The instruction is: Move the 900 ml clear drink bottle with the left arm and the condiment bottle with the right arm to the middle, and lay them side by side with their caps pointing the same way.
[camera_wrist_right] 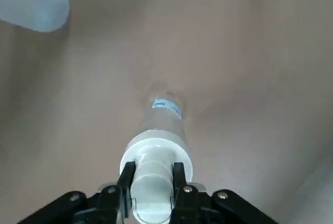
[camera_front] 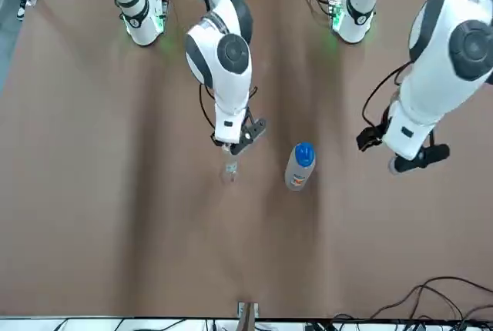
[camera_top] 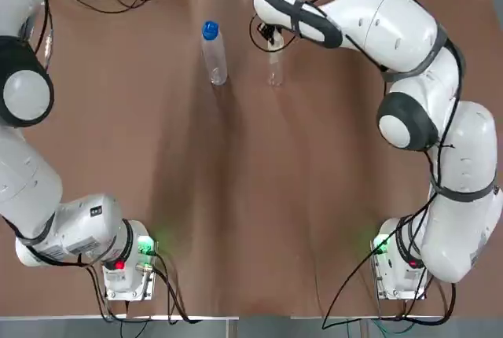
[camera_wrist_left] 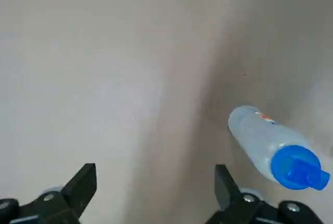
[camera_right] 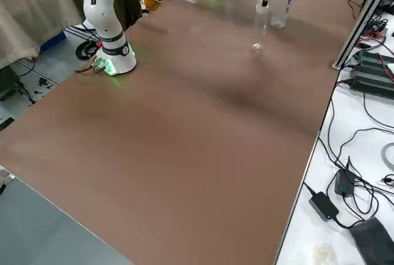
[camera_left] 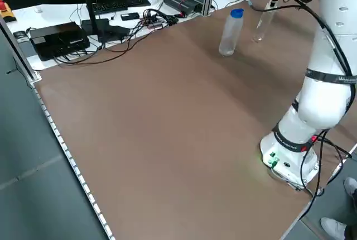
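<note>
The clear drink bottle [camera_top: 213, 53] with a blue cap [camera_front: 304, 152] stands upright on the brown table [camera_top: 236, 196], toward the far edge. Just to its right, the small clear condiment bottle [camera_top: 275, 69] is upright, and my right gripper [camera_wrist_right: 154, 174] is shut on its white cap from above. Whether its base touches the table I cannot tell. My left gripper [camera_wrist_left: 153, 195] hovers open and holds nothing, off to the left of the drink bottle [camera_wrist_left: 263, 143] and well apart from it. In the front view the left gripper [camera_front: 407, 160] hangs above the table.
Cables and black electronics [camera_left: 61, 36] lie on the white bench beyond the table's far edge. Both arm bases [camera_top: 126, 267] [camera_top: 397, 267] sit at the near edge. The right arm's elbow [camera_top: 405, 118] hangs over the table's right side.
</note>
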Tool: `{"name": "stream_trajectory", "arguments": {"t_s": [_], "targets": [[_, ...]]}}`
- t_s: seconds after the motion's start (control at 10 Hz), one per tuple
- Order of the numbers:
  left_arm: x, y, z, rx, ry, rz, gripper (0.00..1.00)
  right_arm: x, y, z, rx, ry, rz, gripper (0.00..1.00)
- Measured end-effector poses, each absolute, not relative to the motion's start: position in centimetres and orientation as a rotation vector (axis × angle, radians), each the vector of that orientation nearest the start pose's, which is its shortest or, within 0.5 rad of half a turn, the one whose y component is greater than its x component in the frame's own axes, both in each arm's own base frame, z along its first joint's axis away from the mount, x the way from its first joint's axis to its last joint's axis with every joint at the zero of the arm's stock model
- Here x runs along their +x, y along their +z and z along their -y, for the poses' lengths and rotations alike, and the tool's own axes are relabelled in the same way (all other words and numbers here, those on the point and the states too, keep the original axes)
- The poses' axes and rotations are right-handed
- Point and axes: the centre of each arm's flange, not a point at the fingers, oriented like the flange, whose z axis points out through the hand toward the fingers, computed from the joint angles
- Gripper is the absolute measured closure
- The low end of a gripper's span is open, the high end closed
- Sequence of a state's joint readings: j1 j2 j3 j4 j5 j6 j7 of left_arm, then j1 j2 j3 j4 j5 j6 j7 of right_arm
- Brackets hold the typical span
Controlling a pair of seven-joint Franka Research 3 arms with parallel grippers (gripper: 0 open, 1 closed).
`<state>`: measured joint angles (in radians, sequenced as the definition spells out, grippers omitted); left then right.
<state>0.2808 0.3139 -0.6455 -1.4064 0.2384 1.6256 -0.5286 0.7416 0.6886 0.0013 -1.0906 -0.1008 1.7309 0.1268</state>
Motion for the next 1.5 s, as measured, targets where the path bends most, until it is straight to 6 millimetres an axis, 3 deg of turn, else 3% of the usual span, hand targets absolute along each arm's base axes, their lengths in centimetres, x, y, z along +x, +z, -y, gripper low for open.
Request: {"name": "stream_trajectory", "arguments": {"t_s": [0.3, 0.4, 0.6, 0.8, 1.5], "targets": [[62.4, 58.1, 5.9, -3.107, -0.021, 0.236, 0.0, 55.4, 41.6, -50.0, -3.093, -0.018, 0.976, 0.67], [61.7, 59.8, 4.1, -3.115, -0.054, 0.243, 0.0, 55.4, 41.6, -50.1, -3.093, -0.015, 0.976, 0.67], [59.5, 62.7, 3.8, -3.111, -0.099, 0.23, 0.0, 55.1, 41.2, -50.4, -3.085, 0.009, 0.973, 0.67], [57.0, 64.0, 4.7, -3.108, -0.112, 0.194, 0.0, 55.1, 41.1, -50.4, -3.07, 0.027, 0.951, 0.67], [57.1, 61.7, 5.3, -3.109, -0.101, 0.141, 0.0, 55.3, 40.9, -50.2, -3.069, 0.035, 0.937, 0.66]]}}
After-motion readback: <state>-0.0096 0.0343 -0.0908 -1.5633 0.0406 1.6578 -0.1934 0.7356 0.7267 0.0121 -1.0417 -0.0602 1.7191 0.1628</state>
